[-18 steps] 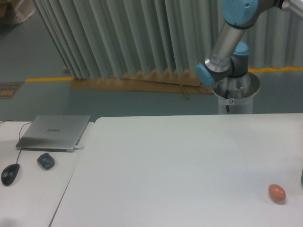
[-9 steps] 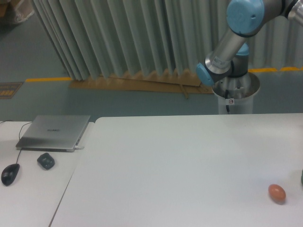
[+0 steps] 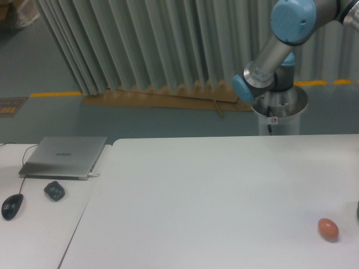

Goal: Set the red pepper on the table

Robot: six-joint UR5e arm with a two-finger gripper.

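Note:
The red pepper is out of view. The large white table (image 3: 213, 190) fills the lower right of the camera view. Only the arm's base (image 3: 279, 106), elbow joint (image 3: 293, 21) and a silver link show at the upper right; the gripper itself lies beyond the frame edge.
A smooth orange-brown egg-shaped object (image 3: 328, 228) lies near the table's right front. A dark object (image 3: 357, 210) is cut off at the right edge. On the smaller desk at left sit a closed laptop (image 3: 64, 157), a black mouse (image 3: 12, 206) and a small dark lump (image 3: 54, 190).
The arm's upper joint has shifted right and slightly down in the frame. Nothing on the tables has moved.

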